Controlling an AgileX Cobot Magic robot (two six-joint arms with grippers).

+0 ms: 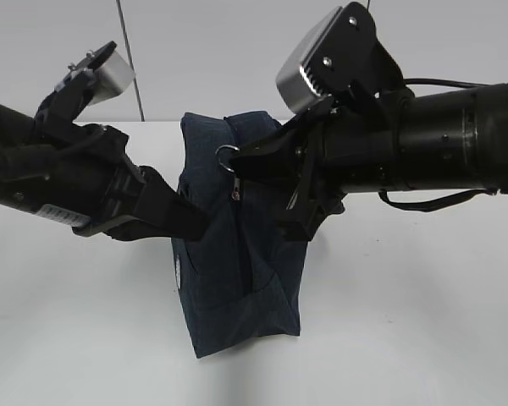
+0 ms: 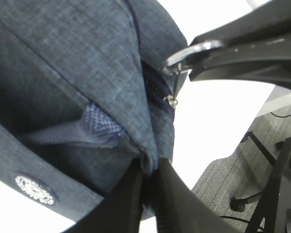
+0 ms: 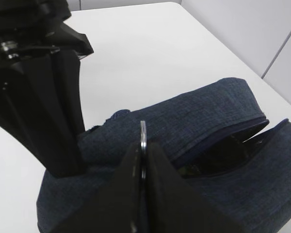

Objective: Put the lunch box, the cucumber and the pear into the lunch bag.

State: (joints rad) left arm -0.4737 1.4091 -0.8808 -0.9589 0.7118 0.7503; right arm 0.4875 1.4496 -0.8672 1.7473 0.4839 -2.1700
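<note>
The right gripper (image 3: pixel 142 160) had its jaws pinched tight on the metal ring pull (image 3: pixel 143 133), the thin ring standing edge-on between the two black fingers in the right wrist view. In the exterior view that same ring (image 1: pixel 227 157) sat at the upper middle of the frame, at the very tip of the right gripper (image 1: pixel 241 159), with the small zipper slider hanging just below it. Out from those jaws, the right arm ran nearly level across the upper right of the frame, its wrist camera tilted up above it.

The left gripper (image 2: pixel 148 177) was closed down too, fingers nipping a fold of the navy fabric at the bag's end, the cloth bunched right where the two fingers met at the lower middle of the left wrist view. In the exterior view the left gripper (image 1: pixel 195 222) came in from the left edge, slanting slightly downward, its tip against the bag's left side.

The lunch bag (image 1: pixel 237 262) stood upright on the white table (image 1: pixel 406 321) in the centre of the frame, between the two arms. From the right wrist, the zipper was parted at the lower right, showing a dark gap (image 3: pixel 223 155); what lay inside was too dark to tell.
</note>
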